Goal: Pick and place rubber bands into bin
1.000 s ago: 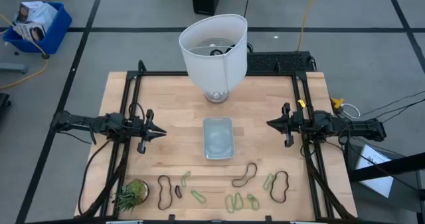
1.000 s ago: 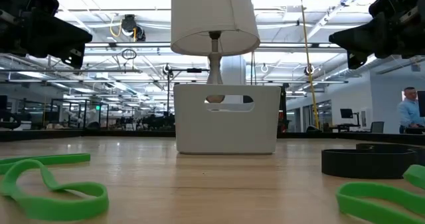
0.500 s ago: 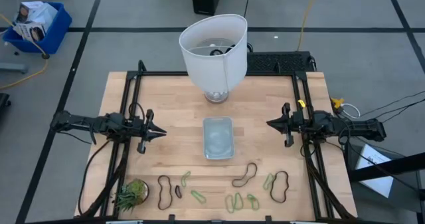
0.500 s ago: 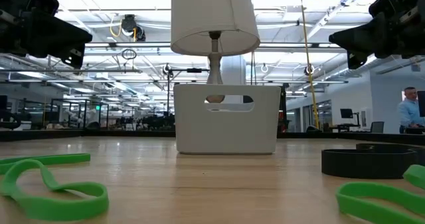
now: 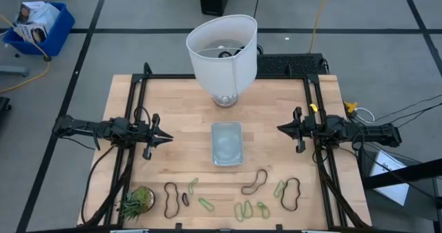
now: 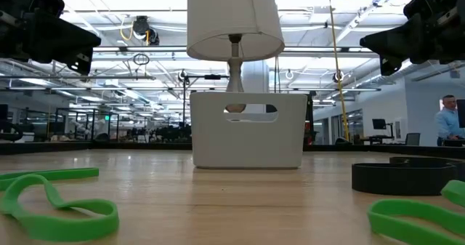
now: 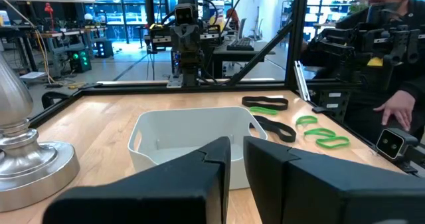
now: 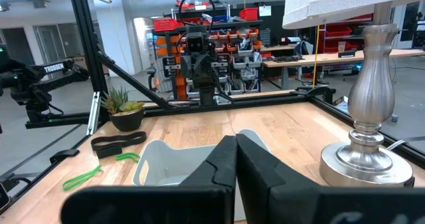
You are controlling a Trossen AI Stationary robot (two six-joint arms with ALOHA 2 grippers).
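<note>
The pale bin stands at the table's middle; it also shows in the low view. Several rubber bands lie flat along the near edge: light-green ones and dark ones. My left gripper hovers left of the bin, pointing at it, nearly shut and empty, with only a narrow slit between its fingertips in its wrist view. My right gripper hovers right of the bin, shut and empty.
A white lamp stands behind the bin. A small spiky green plant sits at the near left corner. Black frame rails run along the table's sides. A person's hand shows beyond the table's near side.
</note>
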